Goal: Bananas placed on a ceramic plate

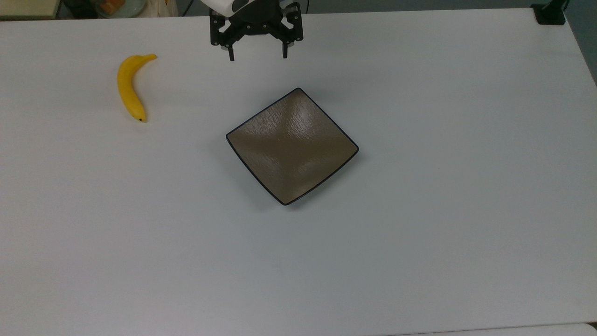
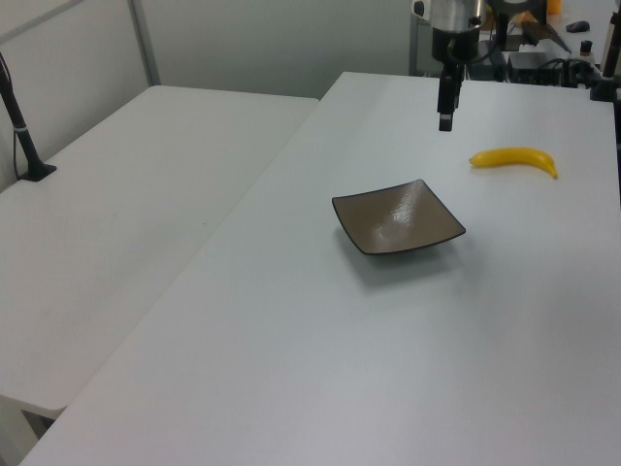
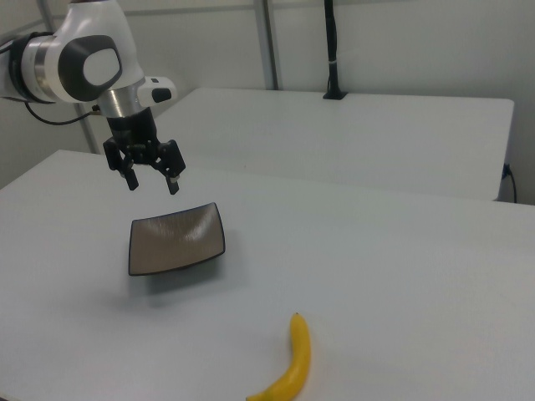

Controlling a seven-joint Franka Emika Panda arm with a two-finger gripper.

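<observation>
A yellow curved banana (image 1: 129, 87) lies on the white table at the top view's left, also seen as the banana (image 2: 514, 159) and the banana (image 3: 291, 362). The square grey-brown ceramic plate (image 1: 293, 146) with a black rim sits mid-table, bare, shown too as the plate (image 2: 398, 217) and the plate (image 3: 175, 238). My gripper (image 1: 258, 56) hangs open above the table beyond the plate's far corner, well right of the banana in the top view. Nothing is between the fingers of the gripper (image 3: 153, 184). In the left view the gripper (image 2: 446, 121) hangs edge-on.
The white table (image 1: 419, 233) stretches wide around the plate. A second white table (image 2: 126, 223) adjoins it with a black post (image 2: 21, 126) on it. A black clamp (image 1: 549, 14) sits at the top view's upper right corner.
</observation>
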